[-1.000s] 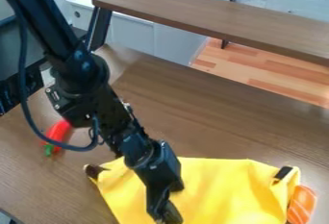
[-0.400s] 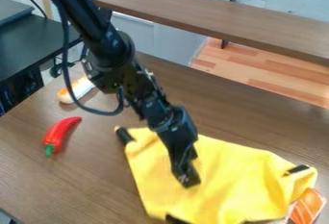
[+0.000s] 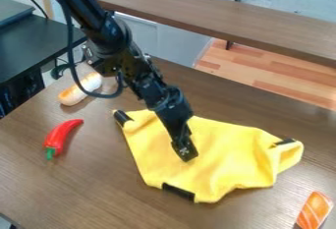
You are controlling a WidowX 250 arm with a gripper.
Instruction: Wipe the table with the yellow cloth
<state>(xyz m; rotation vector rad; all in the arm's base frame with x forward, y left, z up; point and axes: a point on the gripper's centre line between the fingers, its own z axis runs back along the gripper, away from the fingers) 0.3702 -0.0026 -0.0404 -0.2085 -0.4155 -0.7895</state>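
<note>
A brown wooden table [image 3: 66, 188] runs from the lower left to the right side of the view. Above its far side, a long brown board [image 3: 223, 16] slants from the upper left to the right edge, and a light wood floor [image 3: 263, 71] shows below the board at the right. A dark side table [image 3: 33, 41] stands at the upper left.

The black robot arm [image 3: 118, 39] comes in from the upper left and slants down over the table, with a cable [image 3: 70, 66] looping along its left side. A yellow cloth [image 3: 230, 149] lies on the table, right of the lower middle of the view, with folds and raised creases at its right end. Three black patches show on it: at its upper left corner [image 3: 121, 117], on its lower edge [image 3: 179, 192] and near its right end [image 3: 285, 141].

The gripper [image 3: 185, 155] points down at the middle of the cloth, its tip at the yellow surface; whether it is apart, together or clamped on the cloth, I cannot tell.

A white and tan roll [image 3: 78, 90] lies up and left of the cloth, partly behind the cable. A red pepper [image 3: 60, 135] with a green stem lies left of the cloth, and an orange, white-striped piece of fish [image 3: 315, 211] lies at the lower right, apart from the cloth.
</note>
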